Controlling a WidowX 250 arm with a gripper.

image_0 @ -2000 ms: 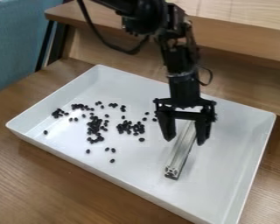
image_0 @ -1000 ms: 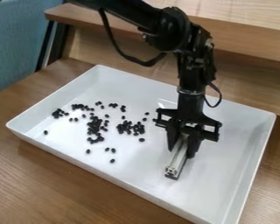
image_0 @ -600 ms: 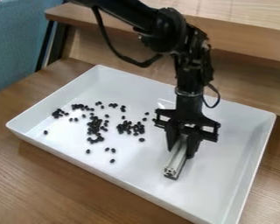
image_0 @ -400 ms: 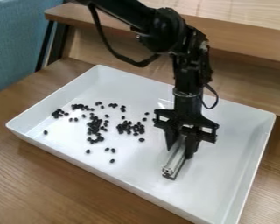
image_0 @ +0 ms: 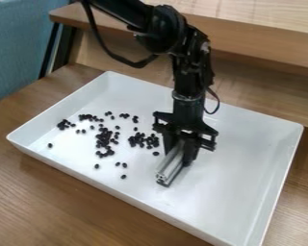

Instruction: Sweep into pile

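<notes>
Small black oval beans (image_0: 104,138), scattered in several loose groups and single pieces over the left part of a large, shallow, white rectangular tray (image_0: 224,194). Under the tray, a brown wooden table (image_0: 54,202) with visible grain. Behind, a raised ledge of lighter wood (image_0: 266,41); at the upper left, a blue-grey fabric panel (image_0: 18,48), with a narrow black post (image_0: 49,50) next to it.

For the beans, no common direction possible to name; groups spread mostly across the view, with one group running toward the near side. To the right of them, a grooved, silver-coloured metal bar (image_0: 171,166), its long axis slanting, near end pointing to the lower left of the view. Around this bar, in firm grasp, the black two-finger gripper (image_0: 179,156), hanging down over the middle of the tray.

Far end of the bar hidden behind the fingers. Single beans in the dense groups difficult to separate by eye. Base of the arm cut off by the top edge. Hard to say if the bar touches the tray along its full length.
</notes>
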